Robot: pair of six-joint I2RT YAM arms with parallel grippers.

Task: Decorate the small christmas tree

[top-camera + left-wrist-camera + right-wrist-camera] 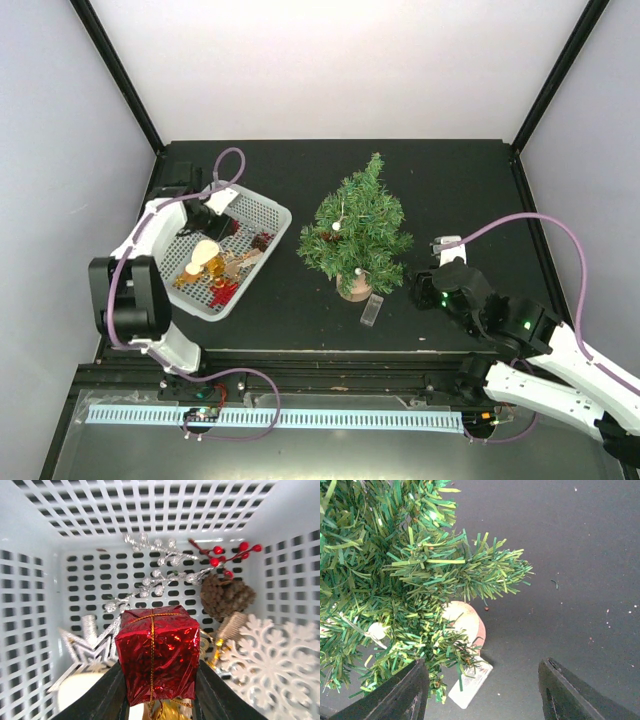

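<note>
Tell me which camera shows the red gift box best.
Left wrist: the red gift box is large and clear in the left gripper. Top view hides it under that gripper in the basket; right wrist shows only the small christmas tree.

green tree, red foil gift

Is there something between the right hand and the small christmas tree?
Nothing visible does. The right hand, open, is right beside the small christmas tree, lower branches close to one finger.

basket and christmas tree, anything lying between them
Nothing; the top external view shows bare black table between the basket and the small christmas tree.
</note>
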